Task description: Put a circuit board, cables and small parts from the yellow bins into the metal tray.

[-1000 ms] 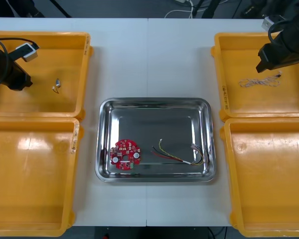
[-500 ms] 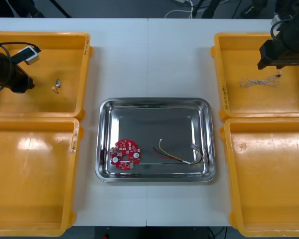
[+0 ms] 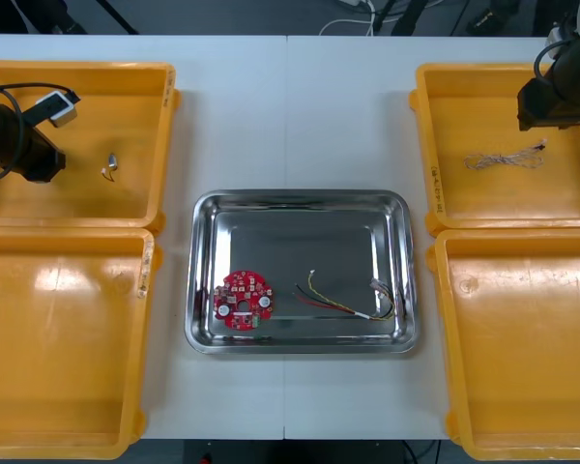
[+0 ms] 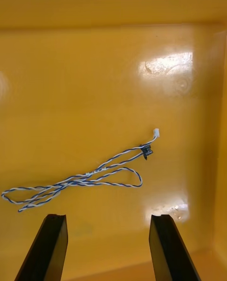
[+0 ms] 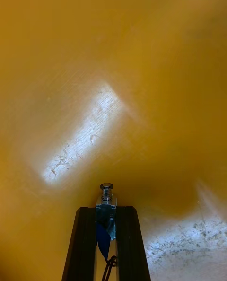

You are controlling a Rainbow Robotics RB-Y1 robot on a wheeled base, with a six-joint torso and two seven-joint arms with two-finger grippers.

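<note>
My left gripper is shut on a small metal part, whose round head sticks up between the black fingertips, just above the floor of the far left yellow bin. In the front view this gripper sits at the bin's left side, and a second small metal part lies to its right. My right gripper is open above the far right bin, with the twisted blue and white cable lying beyond its fingers. The metal tray holds a red circuit board and a red and yellow cable.
Two more yellow bins, near left and near right, flank the tray. The right arm hangs over the far right corner, just above the cable in the front view. Bare white table lies beyond the tray.
The left gripper's fingers have closed onto the small metal part. The right arm has drifted to the right and farther back over its bin, staying open.
</note>
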